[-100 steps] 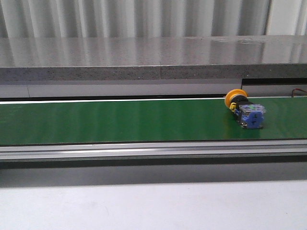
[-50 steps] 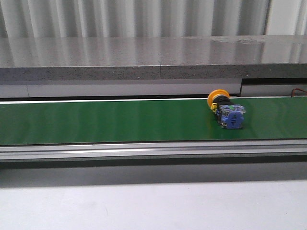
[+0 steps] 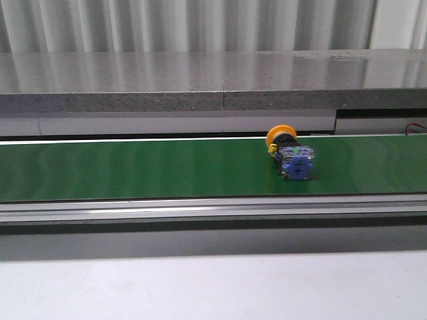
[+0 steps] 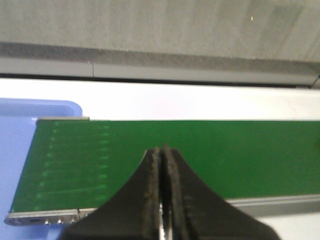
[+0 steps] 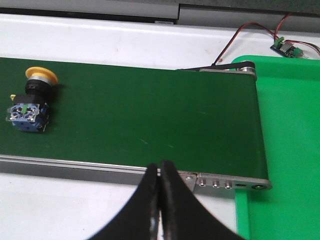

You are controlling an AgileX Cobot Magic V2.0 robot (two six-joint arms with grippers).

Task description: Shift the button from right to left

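The button [image 3: 291, 156] lies on its side on the green conveyor belt [image 3: 133, 170], right of the belt's middle, its yellow-orange cap toward the back and its blue contact block toward me. It also shows in the right wrist view [image 5: 31, 102]. My right gripper [image 5: 159, 167] is shut and empty over the belt's near rail, well apart from the button. My left gripper [image 4: 163, 151] is shut and empty above the belt's left end [image 4: 150, 135]. Neither gripper shows in the front view.
A grey stone ledge [image 3: 200, 80] runs behind the belt. A blue tray [image 4: 20, 150] sits at the belt's left end. A green tray [image 5: 290, 150] sits at its right end, with red and black wires [image 5: 250, 30] and a small circuit board [image 5: 286, 47] behind it.
The button has travelled leftward along the belt, from near the right end toward the middle. No gripper appears in the front view.
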